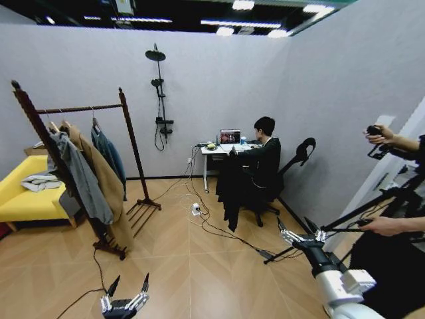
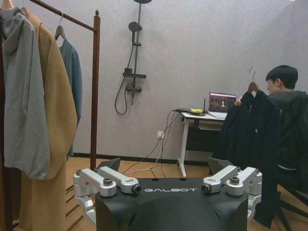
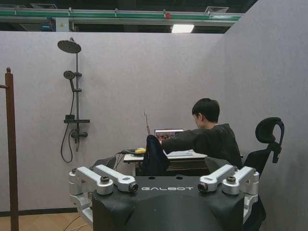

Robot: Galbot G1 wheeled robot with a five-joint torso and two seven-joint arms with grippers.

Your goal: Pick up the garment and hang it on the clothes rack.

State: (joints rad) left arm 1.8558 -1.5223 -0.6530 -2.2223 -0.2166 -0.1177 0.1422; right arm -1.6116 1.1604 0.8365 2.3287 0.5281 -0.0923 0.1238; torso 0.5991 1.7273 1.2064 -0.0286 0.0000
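While well beyond both claws, garment (image 1: 230, 189) upright.

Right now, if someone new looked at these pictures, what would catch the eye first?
The clothes rack stands at left, already carrying a grey garment, a tan coat and a teal shirt. The black garment hangs on its hanger near the middle of the room, beside a seated person at a white desk. Both arms are low in front: the left gripper and the right gripper, jaws open and holding nothing.
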